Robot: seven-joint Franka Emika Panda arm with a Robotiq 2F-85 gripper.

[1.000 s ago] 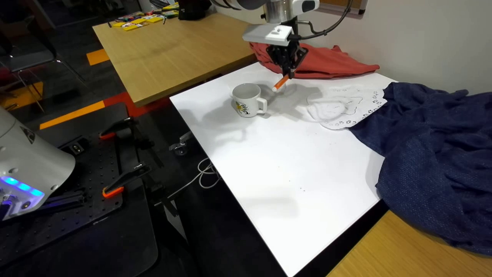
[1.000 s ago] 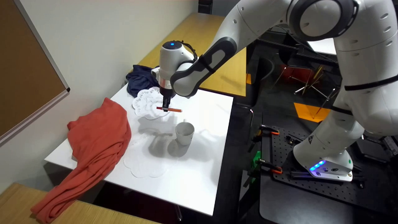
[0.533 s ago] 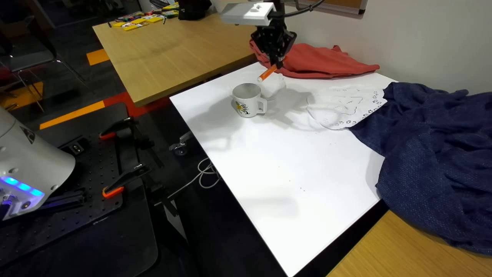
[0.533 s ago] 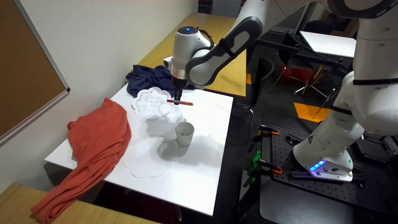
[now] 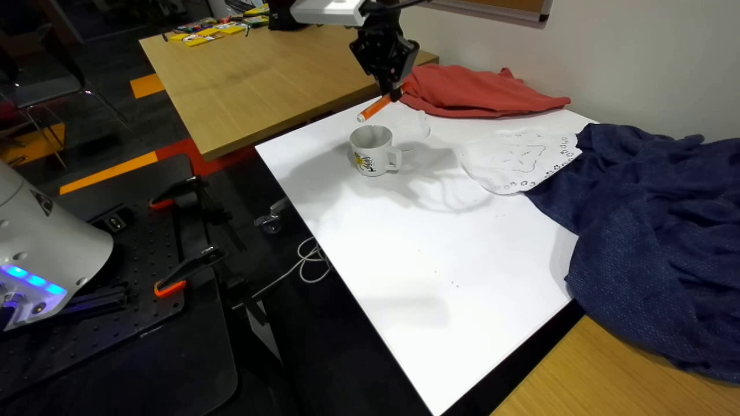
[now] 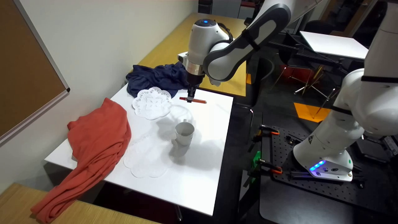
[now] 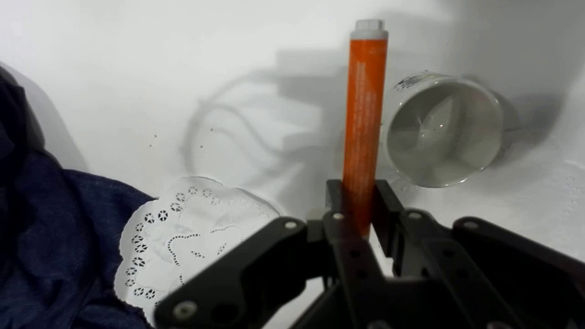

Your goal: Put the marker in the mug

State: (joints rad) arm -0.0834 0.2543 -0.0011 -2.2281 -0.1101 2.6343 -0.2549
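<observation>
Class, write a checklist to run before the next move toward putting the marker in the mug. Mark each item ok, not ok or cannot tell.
1. Grip: ok; the claw is shut on the marker.
2. Target: ok; the mug stands upright, opening facing up.
3. Alignment: not ok; in the wrist view the marker shows beside the mug's opening, not over it.
4. Tilt: not ok; the marker is nearer level than upright.
5. Clearance: ok; the marker is held well above the mug's rim.
6. Surroundings: ok; the red cloth and blue cloth lie apart from the mug.
</observation>
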